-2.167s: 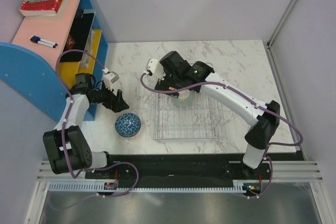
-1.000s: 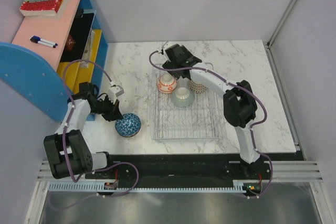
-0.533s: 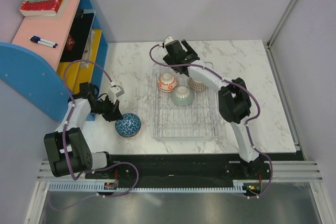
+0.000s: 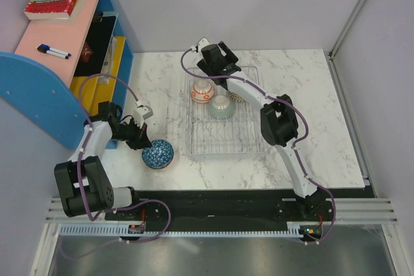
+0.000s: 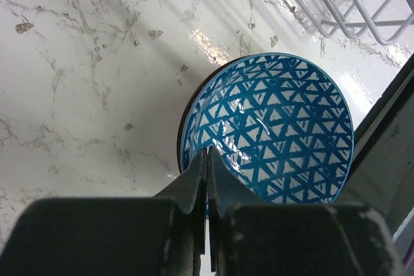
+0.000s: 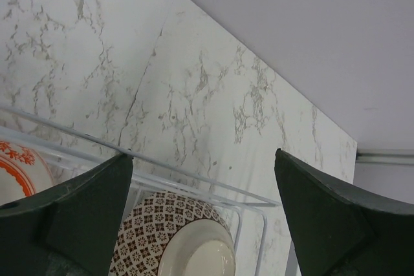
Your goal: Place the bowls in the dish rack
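Jaws of the left gripper are shut just over the rim of a blue triangle-patterned ceramic bowl sitting on the white marble table at 8 o'clock of the silver wire-grid dish rack, while the right gripper is hovering wide open over the rack's 12 o'clock edge.

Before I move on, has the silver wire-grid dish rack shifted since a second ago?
Yes. The silver wire-grid dish rack has slid toward the back wall, away from the near edge of the marble table.
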Action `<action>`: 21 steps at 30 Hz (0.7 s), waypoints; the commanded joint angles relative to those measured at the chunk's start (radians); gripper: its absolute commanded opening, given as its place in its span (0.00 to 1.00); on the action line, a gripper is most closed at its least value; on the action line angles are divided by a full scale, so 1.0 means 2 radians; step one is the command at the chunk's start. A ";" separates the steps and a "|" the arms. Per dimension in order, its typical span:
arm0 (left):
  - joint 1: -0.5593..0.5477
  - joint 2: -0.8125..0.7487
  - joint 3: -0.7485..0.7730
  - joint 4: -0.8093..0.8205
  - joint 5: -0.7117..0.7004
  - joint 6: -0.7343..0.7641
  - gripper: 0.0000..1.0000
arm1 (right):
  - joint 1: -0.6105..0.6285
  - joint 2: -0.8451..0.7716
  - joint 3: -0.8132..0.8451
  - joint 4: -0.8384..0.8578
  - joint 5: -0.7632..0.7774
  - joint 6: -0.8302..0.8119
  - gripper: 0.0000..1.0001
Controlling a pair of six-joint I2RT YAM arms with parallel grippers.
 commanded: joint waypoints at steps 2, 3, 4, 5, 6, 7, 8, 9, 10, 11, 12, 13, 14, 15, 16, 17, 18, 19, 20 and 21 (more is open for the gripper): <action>0.003 0.002 0.000 -0.005 0.017 0.021 0.02 | -0.010 0.034 0.077 0.068 0.007 -0.040 0.97; 0.004 0.001 0.000 -0.005 0.017 0.022 0.02 | -0.011 0.043 0.084 0.071 0.010 -0.044 0.97; 0.004 0.001 -0.001 -0.005 0.018 0.021 0.02 | -0.012 0.044 0.087 0.075 0.012 -0.047 0.97; 0.003 0.001 -0.002 -0.005 0.019 0.021 0.02 | -0.011 0.045 0.085 0.079 0.013 -0.052 0.97; 0.002 0.000 -0.003 -0.005 0.019 0.021 0.02 | -0.011 0.041 0.083 0.084 0.013 -0.051 0.97; 0.003 -0.001 -0.003 -0.005 0.019 0.020 0.02 | -0.011 0.038 0.080 0.084 0.010 -0.050 0.97; 0.003 -0.001 -0.003 -0.004 0.020 0.020 0.02 | -0.010 0.033 0.068 0.084 0.008 -0.044 0.97; 0.003 -0.002 -0.002 -0.004 0.020 0.019 0.03 | -0.010 0.018 0.059 0.084 0.005 -0.042 0.97; 0.003 -0.005 0.001 -0.003 0.021 0.018 0.10 | -0.009 0.008 0.036 0.084 -0.003 -0.038 0.97; 0.004 -0.007 0.002 -0.003 0.023 0.017 0.12 | -0.007 -0.012 0.023 0.084 -0.006 -0.035 0.97; 0.003 -0.011 0.003 -0.003 0.023 0.017 0.12 | -0.006 -0.024 0.009 0.082 -0.007 -0.029 0.97; 0.003 -0.014 0.004 -0.004 0.026 0.016 0.10 | -0.002 -0.036 -0.021 0.080 -0.008 -0.026 0.97; 0.003 -0.020 0.003 -0.004 0.026 0.016 0.07 | 0.000 -0.063 -0.038 0.079 -0.013 -0.024 0.97; 0.003 -0.021 0.003 -0.004 0.026 0.017 0.05 | 0.004 -0.078 -0.056 0.077 -0.014 -0.018 0.97; 0.003 -0.021 0.003 -0.004 0.024 0.017 0.02 | 0.006 -0.093 -0.092 0.077 -0.017 -0.013 0.97; 0.003 -0.021 0.002 -0.005 0.022 0.017 0.02 | 0.007 -0.122 -0.108 0.073 -0.024 -0.007 0.97; 0.003 -0.019 0.000 -0.005 0.020 0.020 0.02 | 0.008 -0.137 -0.123 0.071 -0.028 0.004 0.97; 0.003 -0.017 0.000 -0.008 0.013 0.022 0.03 | 0.009 -0.150 -0.150 0.067 -0.031 0.012 0.97; 0.002 -0.013 -0.002 -0.009 0.010 0.023 0.08 | 0.009 -0.178 -0.160 0.058 -0.037 0.018 0.97; 0.003 -0.011 -0.004 -0.010 0.007 0.027 0.14 | 0.010 -0.190 -0.169 0.052 -0.042 0.024 0.98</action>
